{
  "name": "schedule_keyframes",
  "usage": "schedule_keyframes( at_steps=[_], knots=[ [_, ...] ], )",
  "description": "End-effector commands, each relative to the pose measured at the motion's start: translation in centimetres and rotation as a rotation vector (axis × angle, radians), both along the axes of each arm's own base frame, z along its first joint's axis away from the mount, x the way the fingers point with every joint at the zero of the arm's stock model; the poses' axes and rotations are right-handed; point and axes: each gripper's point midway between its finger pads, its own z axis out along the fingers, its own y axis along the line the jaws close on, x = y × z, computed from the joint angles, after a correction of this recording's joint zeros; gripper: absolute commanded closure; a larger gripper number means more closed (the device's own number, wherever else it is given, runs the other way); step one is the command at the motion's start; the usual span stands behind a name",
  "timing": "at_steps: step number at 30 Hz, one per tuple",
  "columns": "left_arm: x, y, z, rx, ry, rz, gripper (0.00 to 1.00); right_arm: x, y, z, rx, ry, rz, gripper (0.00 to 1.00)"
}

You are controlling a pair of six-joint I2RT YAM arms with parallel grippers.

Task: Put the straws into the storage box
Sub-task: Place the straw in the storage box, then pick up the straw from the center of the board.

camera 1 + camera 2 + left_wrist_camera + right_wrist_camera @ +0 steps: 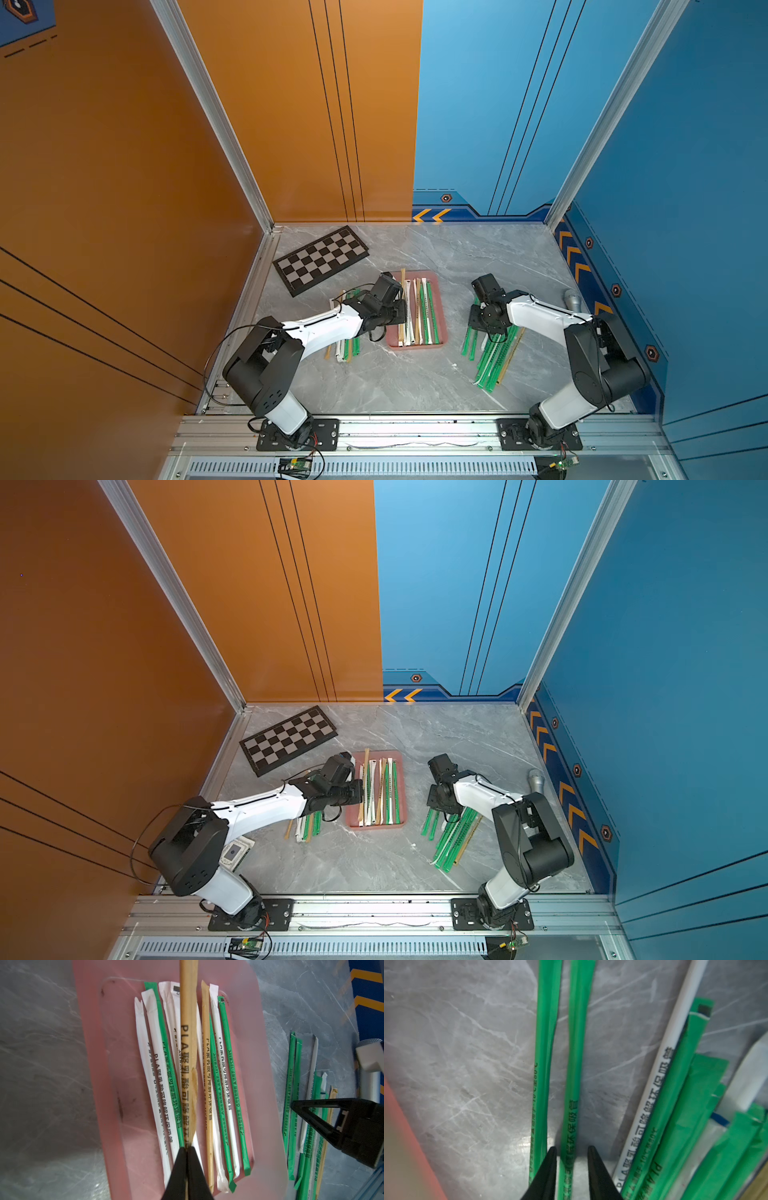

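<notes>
The pink storage box (442, 316) (376, 825) lies mid-table with several green, white and tan straws (223, 1076) in it. My left gripper (188, 1148) (400, 312) is over the box's left side, shut on a tan straw (188, 1028) that runs along the box's length. My right gripper (572, 1148) (484, 328) is low over the table to the right of the box. It is open, with a finger on each side of a green straw (574, 1076) that lies on the table. More loose straws lie in a left pile (345, 349) and a right pile (494, 357).
A black-and-grey chequered board (320, 259) lies at the back left. A grey metal cylinder (573, 300) rests by the right wall. A small card (235, 852) lies under the left arm. Walls close in the back, left and right of the table.
</notes>
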Motion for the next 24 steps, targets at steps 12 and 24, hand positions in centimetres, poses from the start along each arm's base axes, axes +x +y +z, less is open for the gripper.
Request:
schedule_keyframes(
  at_steps=[12, 24],
  knots=[
    [-0.5, 1.0, 0.0, 0.092, 0.002, 0.013, 0.53, 0.0, -0.1, -1.1, -0.040, 0.033, 0.000, 0.72],
    [-1.4, 6.2, 2.4, 0.204, -0.102, 0.111, 0.07, 0.8, -0.6, 3.0, -0.019, -0.080, -0.030, 0.95]
  ],
)
